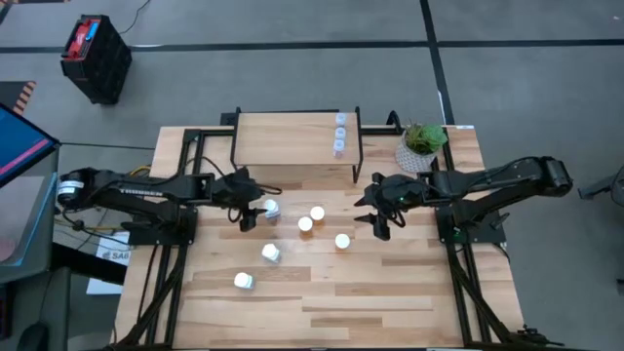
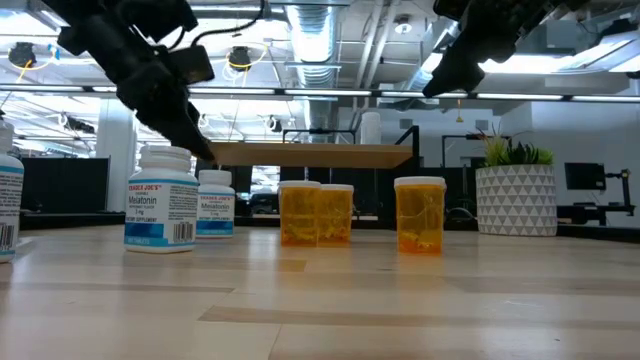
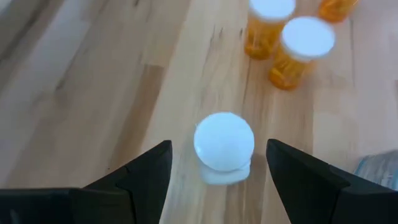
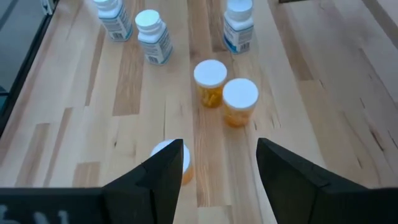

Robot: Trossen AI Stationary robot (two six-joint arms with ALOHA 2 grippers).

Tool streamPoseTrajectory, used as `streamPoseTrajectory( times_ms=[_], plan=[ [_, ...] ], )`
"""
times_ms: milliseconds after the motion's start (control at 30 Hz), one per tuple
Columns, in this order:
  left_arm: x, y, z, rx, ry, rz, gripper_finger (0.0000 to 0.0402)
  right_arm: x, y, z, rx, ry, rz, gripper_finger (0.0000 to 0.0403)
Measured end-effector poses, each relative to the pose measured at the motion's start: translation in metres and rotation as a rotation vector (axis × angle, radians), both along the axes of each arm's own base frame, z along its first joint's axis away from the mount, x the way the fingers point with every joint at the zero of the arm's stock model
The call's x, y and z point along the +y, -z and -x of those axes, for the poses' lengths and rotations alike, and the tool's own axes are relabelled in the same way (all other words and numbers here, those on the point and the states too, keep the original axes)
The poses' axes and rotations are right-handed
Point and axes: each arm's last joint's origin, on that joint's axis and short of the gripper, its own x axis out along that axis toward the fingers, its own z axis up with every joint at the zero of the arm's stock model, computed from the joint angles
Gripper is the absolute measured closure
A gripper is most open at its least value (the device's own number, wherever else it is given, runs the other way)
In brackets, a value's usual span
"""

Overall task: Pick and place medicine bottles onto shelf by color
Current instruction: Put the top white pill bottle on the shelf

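Above the table middle, left gripper [image 3: 217, 171] hangs open straddling a white bottle [image 3: 224, 142], lined up to grab it. Right gripper [image 4: 217, 165] open over an orange bottle [image 4: 182, 163]. 3 clear bottles [image 1: 340, 135] already on shelf [image 1: 283, 139], grouped by color.

- Two dark arms are seen stretched inward over the table from opposite sides, each reaching toward the middle.
- The left arm [image 1: 146, 187] is extended from the left edge, with its wrist bent downward.
- The left gripper [image 1: 255, 210] is held low, left of centre, fingers pointed down and spread apart with a clear gap between them.
- The right arm [image 1: 487, 181] is extended from the right edge.
- The right gripper [image 1: 382, 216] is held higher, right of centre, its fingers [image 4: 158, 174] likewise parted and nothing clasped.
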Motion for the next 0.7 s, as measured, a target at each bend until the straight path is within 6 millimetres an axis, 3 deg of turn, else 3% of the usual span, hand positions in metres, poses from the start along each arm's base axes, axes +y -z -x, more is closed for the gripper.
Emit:
streamPoseTrajectory(
  times_ms=[700],
  plan=[
    [0.003,0.040,-0.029,0.099,-0.032,0.025,0.0154,0.000,0.000,0.000,0.002,-0.001,0.000,0.0179]
  ],
)
